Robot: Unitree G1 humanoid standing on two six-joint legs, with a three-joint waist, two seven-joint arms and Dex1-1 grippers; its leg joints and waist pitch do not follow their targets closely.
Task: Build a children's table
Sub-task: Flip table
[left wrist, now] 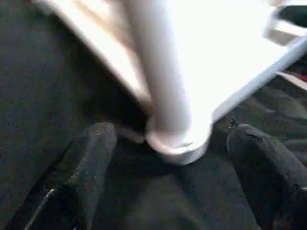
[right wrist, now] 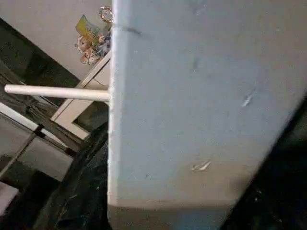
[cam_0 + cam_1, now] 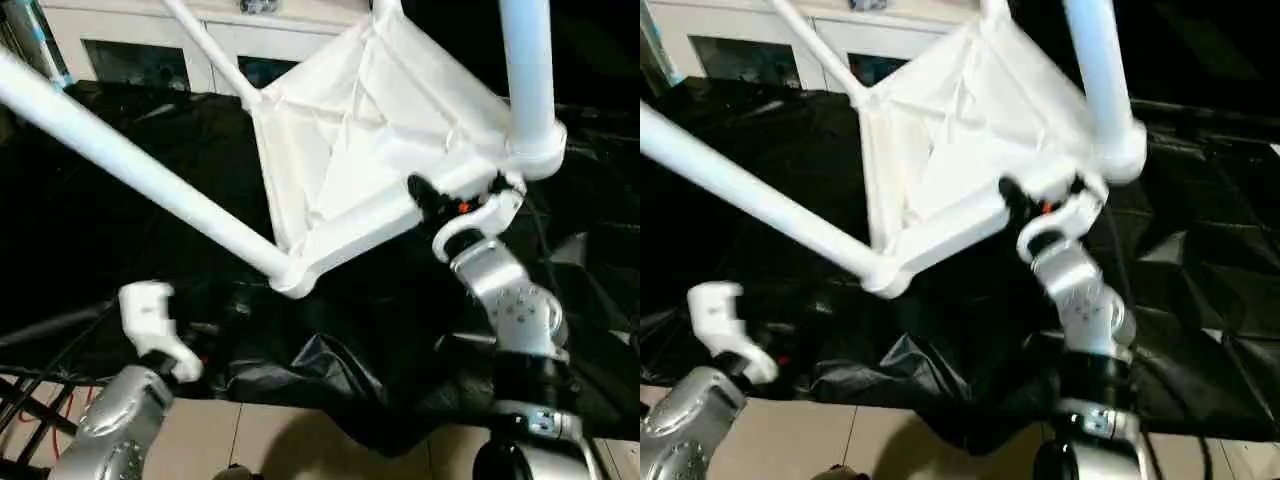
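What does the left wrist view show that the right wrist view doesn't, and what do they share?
Left wrist view alone: the left claw with its two black fingers spread wide, hanging apart from a white leg where it enters a rounded corner socket.

Right wrist view alone: the broad flat face of the tabletop close up, one leg sticking out sideways from it, and a pale cabinet behind with small colourful toys on top.

Both: the white children's table and the black cloth beneath it.

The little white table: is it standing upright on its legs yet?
No. The tabletop is tipped, ribbed underside showing, legs pointing outward and up; the right end effector holds its edge above the black-draped table.
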